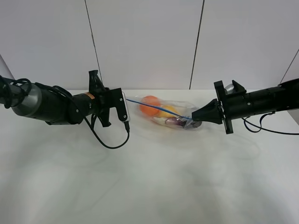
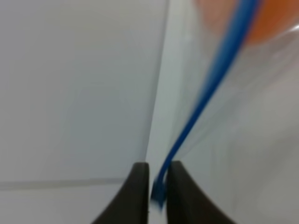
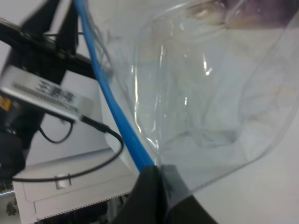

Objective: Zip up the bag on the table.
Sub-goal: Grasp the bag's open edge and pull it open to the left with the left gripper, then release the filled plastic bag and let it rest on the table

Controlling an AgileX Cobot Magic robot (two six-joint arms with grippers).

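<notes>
Clear crinkly bag (image 1: 180,105), orange (image 1: 150,105) inside — blue zip strip (image 1: 159,108) taut between left gripper (image 2: 158,186) and right gripper (image 3: 159,182), the right clamped tight on one end, the left opening at the other.

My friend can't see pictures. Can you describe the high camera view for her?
The left end effector is letting go of one end and the right end effector pinches the other end of the blue zip strip on a clear bag holding an orange, over a white table.
</notes>
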